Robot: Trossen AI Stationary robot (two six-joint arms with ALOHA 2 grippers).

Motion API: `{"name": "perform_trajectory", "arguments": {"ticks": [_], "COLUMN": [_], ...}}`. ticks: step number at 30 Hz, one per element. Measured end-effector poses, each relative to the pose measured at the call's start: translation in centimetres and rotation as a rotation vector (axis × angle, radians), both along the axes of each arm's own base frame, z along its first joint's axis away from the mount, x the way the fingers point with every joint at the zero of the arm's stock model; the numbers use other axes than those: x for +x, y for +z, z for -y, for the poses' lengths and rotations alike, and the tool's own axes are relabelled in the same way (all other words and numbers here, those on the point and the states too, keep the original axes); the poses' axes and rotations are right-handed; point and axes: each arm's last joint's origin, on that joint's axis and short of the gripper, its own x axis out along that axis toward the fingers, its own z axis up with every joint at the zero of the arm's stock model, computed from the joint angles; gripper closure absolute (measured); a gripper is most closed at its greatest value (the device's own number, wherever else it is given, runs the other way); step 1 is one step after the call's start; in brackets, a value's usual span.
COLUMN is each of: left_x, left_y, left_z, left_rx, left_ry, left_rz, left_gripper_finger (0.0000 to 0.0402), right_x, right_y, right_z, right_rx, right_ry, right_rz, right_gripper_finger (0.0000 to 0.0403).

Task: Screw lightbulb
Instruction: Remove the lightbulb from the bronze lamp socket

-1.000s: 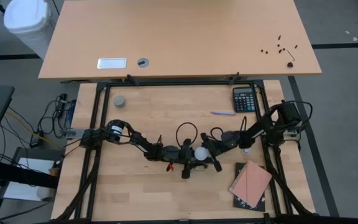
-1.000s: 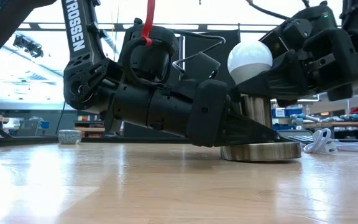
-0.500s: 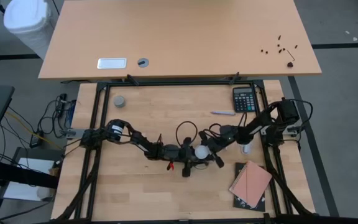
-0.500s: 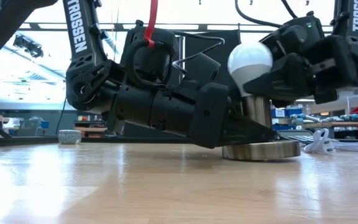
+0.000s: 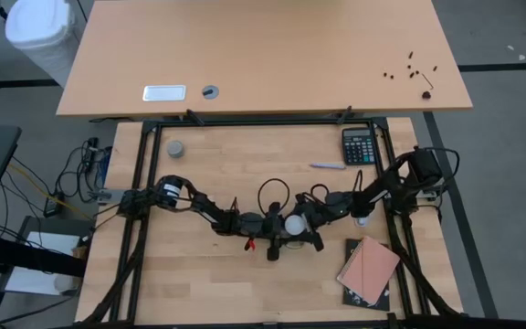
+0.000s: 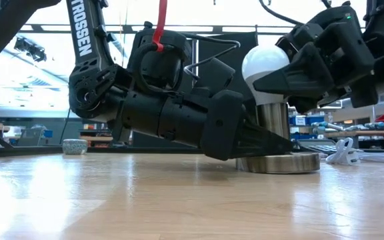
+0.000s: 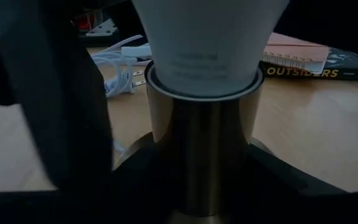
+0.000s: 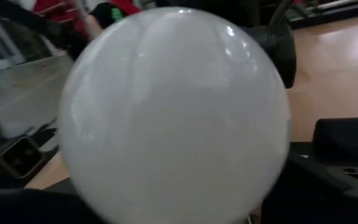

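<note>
Lightbulb [image 6: 265, 67] upright, globe up

calculator [image 5: 358, 145], pen [image 5: 327, 165], notebook [image 5: 368, 265]

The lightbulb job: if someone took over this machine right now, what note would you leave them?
Left gripper: low at the lamp base, its fingers on either side of the metal stem.
Right gripper: opening around the lightbulb.
The bulb sits upright in the metal socket and no thread shows.
Done: bulb in the socket.
Left: confirm it is screwed tight, then release both grippers.
</note>
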Motion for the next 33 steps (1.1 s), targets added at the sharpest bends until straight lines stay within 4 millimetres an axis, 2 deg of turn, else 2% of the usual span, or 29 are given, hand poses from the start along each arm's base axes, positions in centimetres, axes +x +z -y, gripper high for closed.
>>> {"name": "perform_trajectory", "arguments": {"ticks": [9,17,23,33], "left_x": [0.0,0.0,0.0,0.0], "left_y": [0.0,-0.1,-0.1,0.0], "left_z": [0.0,0.0,0.0,-0.1], "left_rx": [-0.003,-0.005,-0.006,-0.028], "left_ry": [0.013,0.02,0.02,0.036], "left_rz": [-0.003,-0.006,-0.006,-0.003], "left_gripper_finger": [0.0213,0.0213,0.0213,0.0213], "right_x": [-0.6,-1.7,-0.9,1.0], "right_y": [-0.1,0.2,1.2,1.9], "right_z": [-2.4,-5.5,-6.9,-7.8], "right_rx": [-0.116,-0.187,-0.16,-0.21], "right_ry": [-0.203,-0.385,-0.449,-0.589], "right_rz": [0.01,0.042,0.077,0.017], "right_gripper_finger": [0.0069,0.0069,0.0069,0.0069]}}
